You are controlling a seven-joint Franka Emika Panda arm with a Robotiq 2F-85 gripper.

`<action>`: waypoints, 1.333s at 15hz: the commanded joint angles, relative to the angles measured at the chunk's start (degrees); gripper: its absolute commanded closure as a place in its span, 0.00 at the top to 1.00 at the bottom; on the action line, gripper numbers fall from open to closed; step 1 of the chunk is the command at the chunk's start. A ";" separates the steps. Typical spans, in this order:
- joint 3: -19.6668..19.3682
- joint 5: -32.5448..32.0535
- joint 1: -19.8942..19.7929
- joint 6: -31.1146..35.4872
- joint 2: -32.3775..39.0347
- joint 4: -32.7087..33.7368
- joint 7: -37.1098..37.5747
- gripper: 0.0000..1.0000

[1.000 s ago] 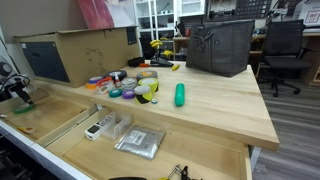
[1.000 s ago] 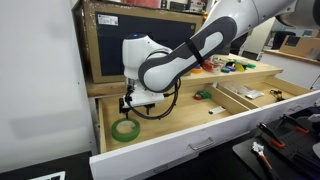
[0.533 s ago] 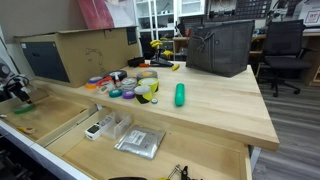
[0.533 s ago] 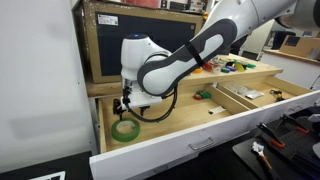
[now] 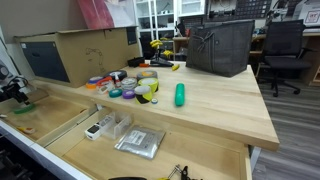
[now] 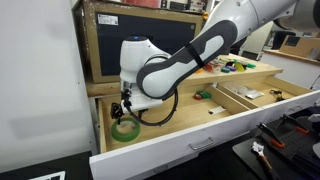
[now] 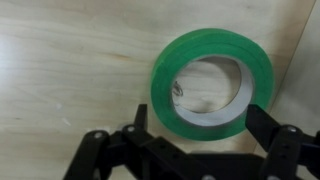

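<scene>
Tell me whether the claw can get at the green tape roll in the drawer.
Probably yes: the open claw hangs right over the tape roll, which lies flat in the drawer with nothing between them.

Tape roll [image 7: 210, 42] green, white core; drawer floor [image 7: 70, 70] pale wood; pincer [image 7: 197, 118] black.

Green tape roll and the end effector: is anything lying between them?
Nothing. In the wrist view the open end effector hangs right over the green tape roll, and only the bare wooden drawer floor shows around them.
</scene>
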 commanded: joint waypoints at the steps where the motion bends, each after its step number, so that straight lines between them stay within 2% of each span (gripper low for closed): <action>1: 0.47 0.18 -0.20 -1.61 -2.95 -2.29 -0.60 1.00; 13: 0.89 2.62 -1.68 -0.94 -3.28 -9.34 0.07 1.00; 19: 0.48 2.59 -2.36 -1.29 -2.83 -10.11 0.19 1.00; 20: 0.45 2.66 -2.38 -1.22 -2.95 -10.29 0.40 0.92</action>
